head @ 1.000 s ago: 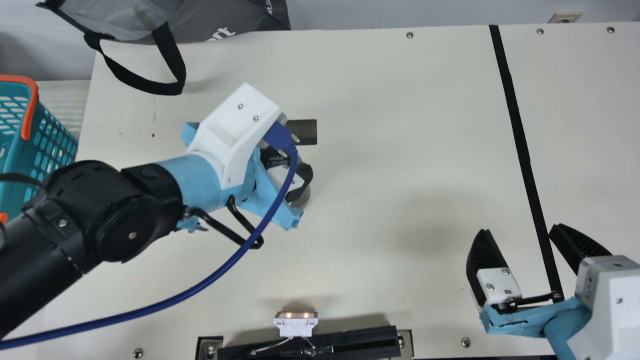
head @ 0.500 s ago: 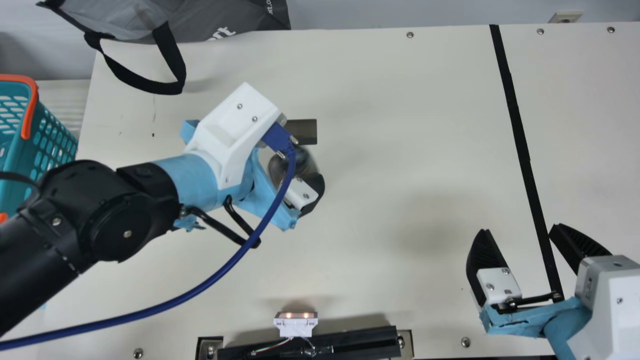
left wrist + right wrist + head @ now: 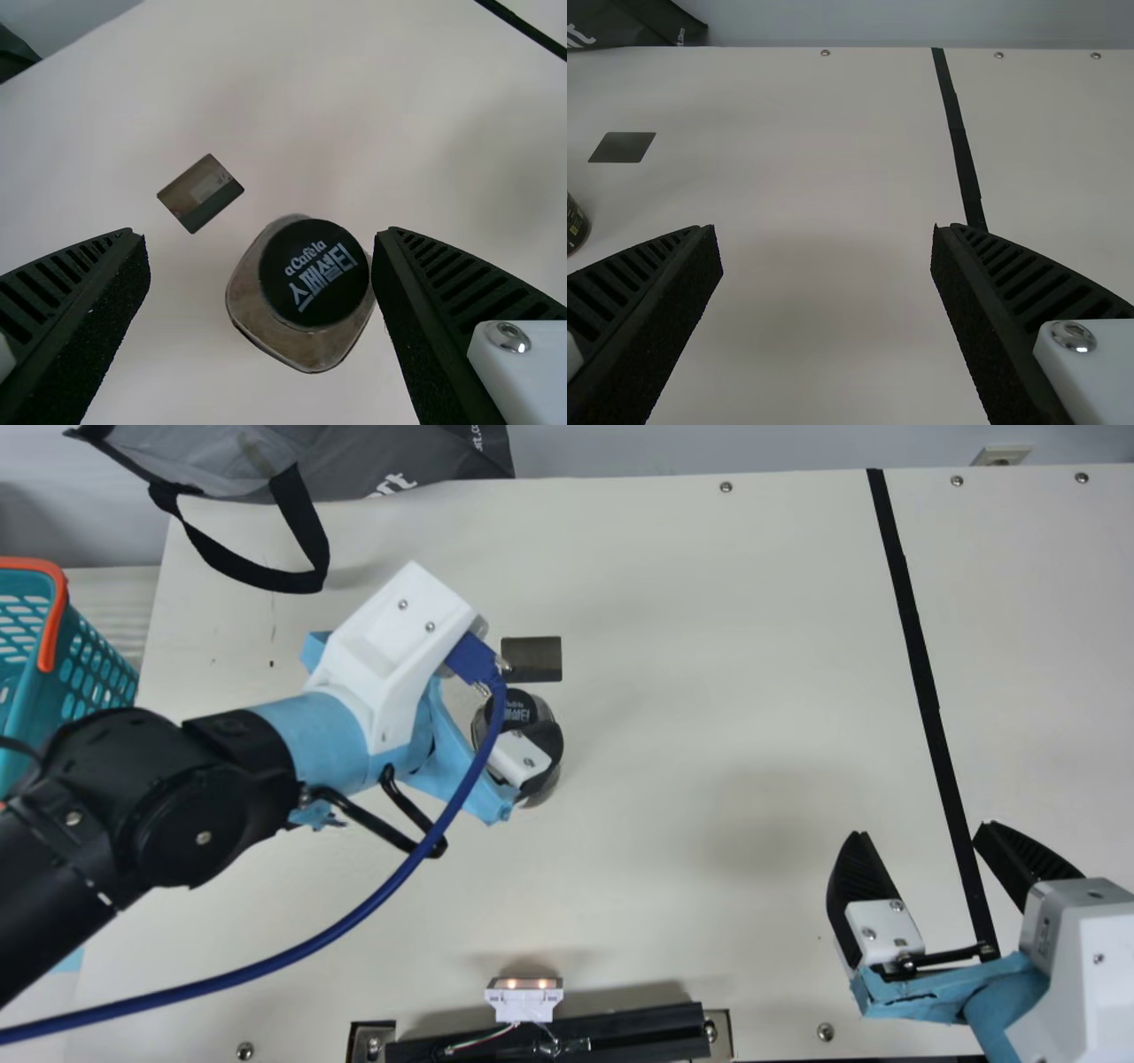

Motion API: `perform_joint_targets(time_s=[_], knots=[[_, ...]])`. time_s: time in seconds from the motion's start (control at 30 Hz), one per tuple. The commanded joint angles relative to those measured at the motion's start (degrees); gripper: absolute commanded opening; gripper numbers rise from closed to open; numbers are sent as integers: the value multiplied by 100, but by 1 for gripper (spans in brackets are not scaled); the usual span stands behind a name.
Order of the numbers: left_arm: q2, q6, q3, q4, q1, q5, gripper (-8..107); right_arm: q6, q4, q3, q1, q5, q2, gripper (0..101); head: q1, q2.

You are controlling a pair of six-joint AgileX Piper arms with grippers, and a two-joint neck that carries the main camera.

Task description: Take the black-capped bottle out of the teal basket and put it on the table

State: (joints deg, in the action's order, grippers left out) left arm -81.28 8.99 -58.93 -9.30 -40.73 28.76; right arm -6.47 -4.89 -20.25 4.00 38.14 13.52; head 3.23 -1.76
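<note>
Our right gripper (image 3: 920,829) holds its ribbed fingers (image 3: 678,279) wide apart, the cream table (image 3: 824,159) between and beyond them. Past one fingertip we see a black strip (image 3: 957,133) running away from us; out beyond the other, a dark rectangle (image 3: 622,148), part of the bottle (image 3: 574,226) and, farther off, a dark bag (image 3: 638,27).

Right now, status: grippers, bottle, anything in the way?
Left gripper open, fingers either side of bottle. Bottle upright on table, clear of basket. Right gripper open, well apart. Dark plate near bottle, nothing blocking seen.
</note>
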Motion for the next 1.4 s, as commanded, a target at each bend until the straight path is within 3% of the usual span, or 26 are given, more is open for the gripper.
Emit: perform_joint_targets(time_s=[0.0,0.77,1.37], knots=[[43,-58,14,57,28,-14,107,0,0,0,0,0,0,91,-51,18],[790,-978,233,692,441,-171,107,0,5,0,0,6,0,91,-51,18],[1298,-1691,588,1448,1195,-392,107,0,5,0,0,6,0,91,-51,18]])
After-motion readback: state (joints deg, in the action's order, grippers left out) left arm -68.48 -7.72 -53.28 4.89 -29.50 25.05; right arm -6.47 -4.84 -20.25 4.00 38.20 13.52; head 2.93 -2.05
